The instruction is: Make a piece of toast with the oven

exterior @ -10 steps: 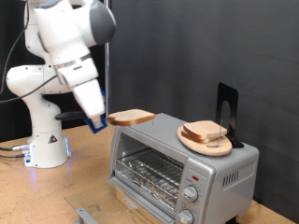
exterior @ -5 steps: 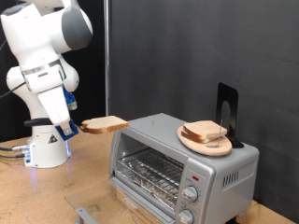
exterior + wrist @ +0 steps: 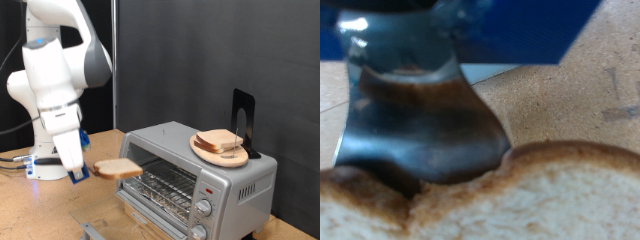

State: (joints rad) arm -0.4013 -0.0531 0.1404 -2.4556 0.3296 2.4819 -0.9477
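My gripper (image 3: 82, 170) is shut on a metal utensil that carries a piece of toast (image 3: 117, 169), a pale slice with a brown crust held flat in the air. It hangs low at the exterior view's left of the silver oven (image 3: 195, 172), level with the oven's open front and wire rack (image 3: 160, 186). Two more slices lie stacked on the round wooden plate (image 3: 237, 157) on the oven's top. In the wrist view the held toast (image 3: 520, 195) fills the frame's lower part, with the utensil's metal end at its crust.
The arm's white base (image 3: 50, 158) stands on the wooden table (image 3: 40, 215) at the exterior view's left. A black stand (image 3: 243, 118) rises behind the plate on the oven. Round knobs (image 3: 203, 210) sit on the oven's front right. A dark curtain hangs behind.
The arm has swung down and to the exterior view's left with the toast, from level with the oven's top to level with its open front.
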